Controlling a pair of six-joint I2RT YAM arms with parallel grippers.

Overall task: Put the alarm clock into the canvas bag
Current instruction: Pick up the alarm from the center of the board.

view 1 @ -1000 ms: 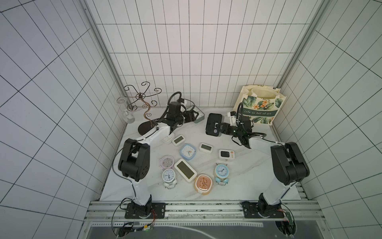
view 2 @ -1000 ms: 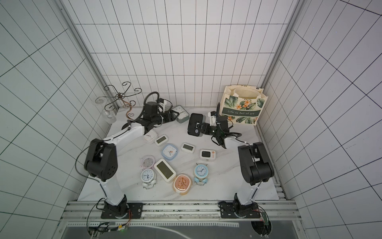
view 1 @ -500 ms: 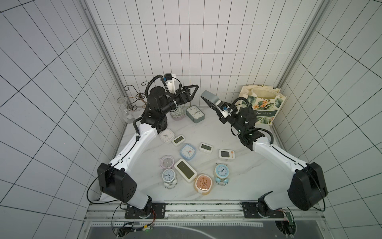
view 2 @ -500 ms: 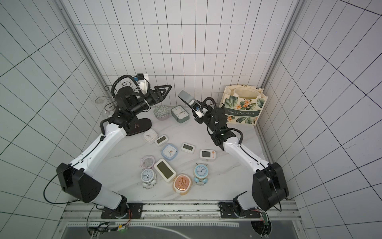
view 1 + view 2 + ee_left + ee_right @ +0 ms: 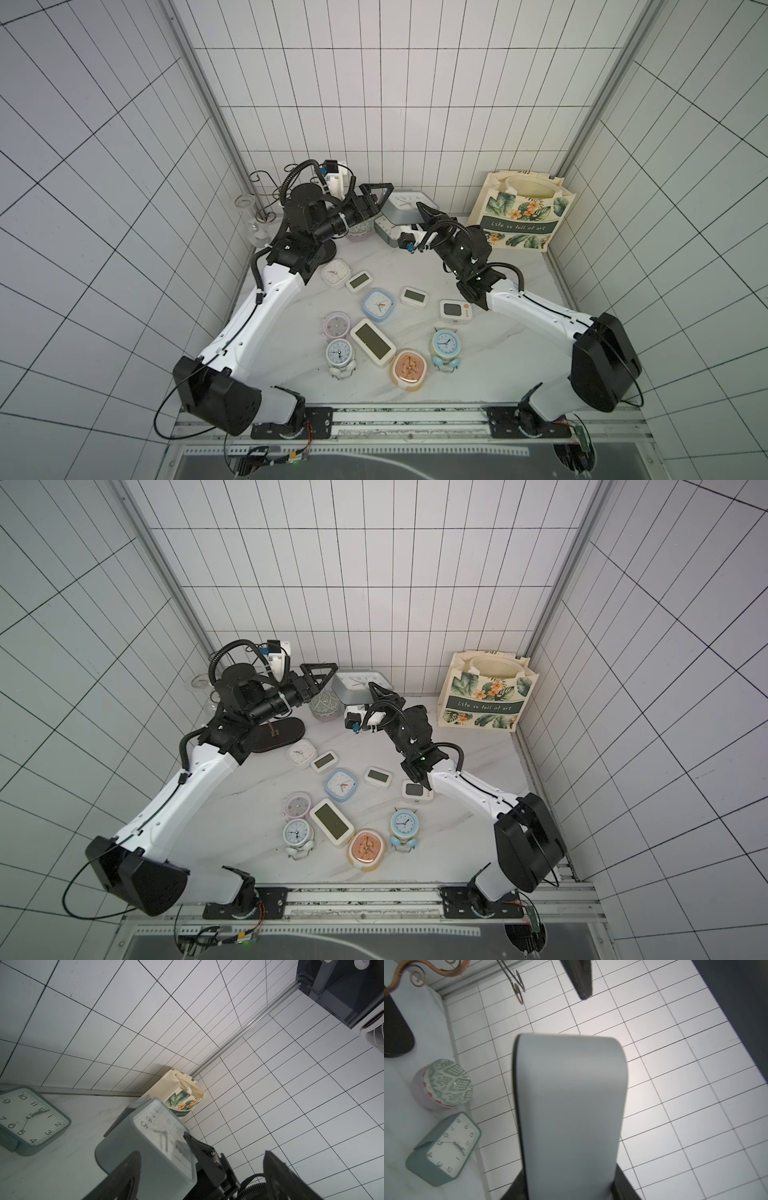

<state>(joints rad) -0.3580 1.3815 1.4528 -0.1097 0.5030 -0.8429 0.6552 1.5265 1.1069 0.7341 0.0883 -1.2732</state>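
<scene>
Grip: right jaws clamped on the smooth grey sides of the alarm clock (image 5: 404, 204), held above the bench (image 5: 505, 353) at far centre. The left jaws are spread wide just beside it, gripping nothing. Canvas bag (image 5: 521, 216) stands upright in the far right corner, well apart, handles looped over its mouth.

Risks: the clock could slip on its slick sides, catch a handle, or tip the soft bag.

Legible: "Life is full of art" on the bag; dial numerals.
</scene>
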